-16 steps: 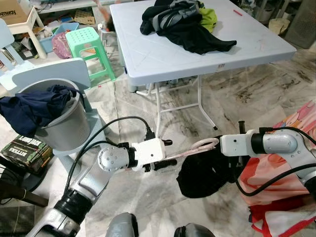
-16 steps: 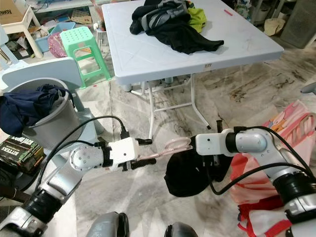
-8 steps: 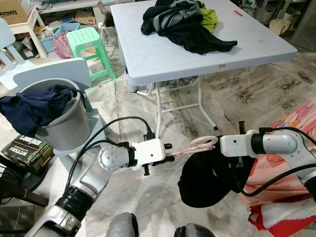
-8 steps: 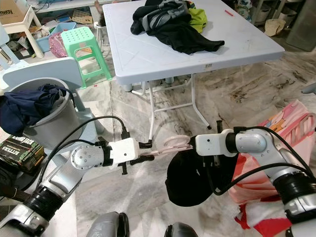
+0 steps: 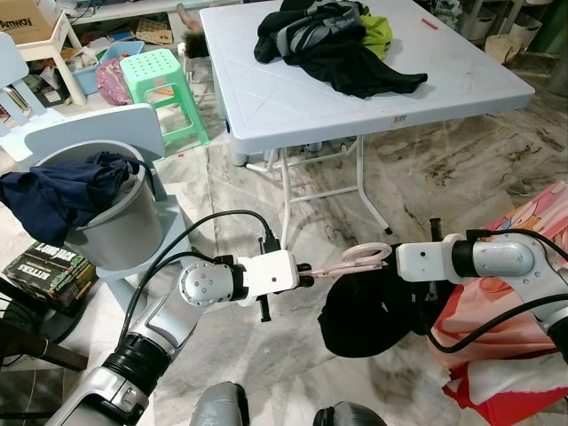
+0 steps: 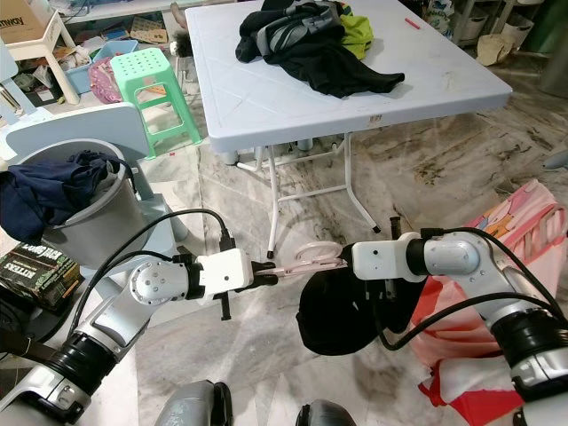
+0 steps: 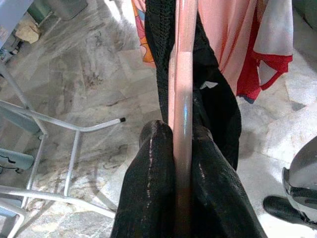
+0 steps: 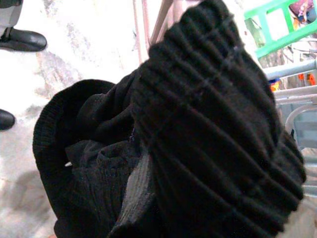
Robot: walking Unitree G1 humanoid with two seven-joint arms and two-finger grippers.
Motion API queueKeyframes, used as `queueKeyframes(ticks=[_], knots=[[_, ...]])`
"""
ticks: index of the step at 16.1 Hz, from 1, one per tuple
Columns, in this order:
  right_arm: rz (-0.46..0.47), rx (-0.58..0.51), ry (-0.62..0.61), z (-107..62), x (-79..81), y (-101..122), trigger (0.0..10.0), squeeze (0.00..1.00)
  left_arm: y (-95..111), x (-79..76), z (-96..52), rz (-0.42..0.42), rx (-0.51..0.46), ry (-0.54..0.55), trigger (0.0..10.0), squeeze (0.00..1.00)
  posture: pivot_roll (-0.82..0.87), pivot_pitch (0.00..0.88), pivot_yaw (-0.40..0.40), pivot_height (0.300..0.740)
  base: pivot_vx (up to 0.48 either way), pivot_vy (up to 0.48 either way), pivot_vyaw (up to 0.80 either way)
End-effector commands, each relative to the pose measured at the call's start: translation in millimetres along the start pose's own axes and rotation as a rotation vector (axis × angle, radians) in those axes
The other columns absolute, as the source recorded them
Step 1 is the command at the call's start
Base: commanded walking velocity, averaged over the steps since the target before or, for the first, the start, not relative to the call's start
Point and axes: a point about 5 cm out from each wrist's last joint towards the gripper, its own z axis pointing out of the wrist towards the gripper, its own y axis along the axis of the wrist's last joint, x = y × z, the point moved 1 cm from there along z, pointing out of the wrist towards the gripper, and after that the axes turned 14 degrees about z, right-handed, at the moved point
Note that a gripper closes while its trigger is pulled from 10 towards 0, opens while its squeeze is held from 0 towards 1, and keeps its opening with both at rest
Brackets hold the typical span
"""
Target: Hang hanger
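We observed the left gripper (image 7: 181, 163) clamped on one end of the pink hanger (image 5: 348, 263), both black fingers (image 7: 153, 173) pressed against the bar, which was held level above the marble floor (image 5: 497, 160) between the two arms. At the hanger's other end the right gripper (image 6: 383, 286) held the black garment (image 5: 368, 311) draped below the bar; we could not tell how its jaws stood, as knit fabric covered them. Farther off stood a grey bucket (image 5: 120, 226) with dark blue clothing (image 5: 53, 191), a white folding table (image 5: 293, 89) carrying a pile of dark clothes (image 5: 333, 44), and a green stool (image 5: 164, 84).
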Motion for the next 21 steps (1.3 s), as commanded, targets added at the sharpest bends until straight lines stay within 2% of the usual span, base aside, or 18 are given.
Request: queueKeyframes(ticks=[1,4,5,8,11,13,17,19,21], knots=[[-0.039,-0.022,-0.007,-3.1,-4.6,8,10.0,0.00,1,3.1,1.0,0.017,-0.003,-0.006,0.0,0.00,-0.05,0.046,-0.002,0.740,0.000,0.000,0.00],[-0.040,-0.024,-0.016,-10.1,-9.6,10,10.0,0.00,2,6.0,3.4,0.006,-0.013,0.027,0.0,0.00,-0.06,0.044,0.000,0.740,0.000,0.000,0.00],[0.044,-0.031,0.011,-11.7,-9.0,9,10.0,1.00,2,6.7,3.7,-0.007,-0.016,0.036,0.0,0.00,-0.06,0.044,0.001,0.740,0.000,0.000,0.00],[0.044,-0.063,0.024,-14.3,-9.6,16,10.0,1.00,0,8.6,2.8,-0.022,-0.008,0.062,0.0,0.00,-0.06,0.042,0.002,0.740,0.000,0.000,0.00],[-0.040,-0.077,-0.090,-19.8,-29.8,27,10.0,1.00,-3,11.0,-0.5,-0.046,0.007,0.109,0.0,0.00,-0.05,0.041,0.000,0.740,0.000,0.000,0.00],[-0.059,-0.100,-0.157,-24.1,-41.9,35,10.0,1.00,-5,15.8,-2.9,-0.074,0.014,0.152,0.0,0.00,-0.05,0.039,0.001,0.740,0.000,0.000,0.00],[-0.063,-0.015,-0.213,-33.1,-50.7,22,10.0,1.00,-9,25.3,-5.6,-0.105,0.027,0.197,0.0,0.00,-0.05,0.039,0.000,0.740,0.000,0.000,0.00],[-0.051,0.010,-0.285,-37.3,-56.1,16,10.0,1.00,-11,31.0,-7.6,-0.112,0.034,0.222,0.0,0.00,-0.05,0.039,0.000,0.740,0.000,0.000,0.00],[-0.054,0.007,-0.304,-37.0,-56.1,15,10.0,1.00,-11,32.4,-8.4,-0.110,0.033,0.227,0.0,0.00,-0.05,0.042,0.002,0.740,0.000,0.000,0.00]])
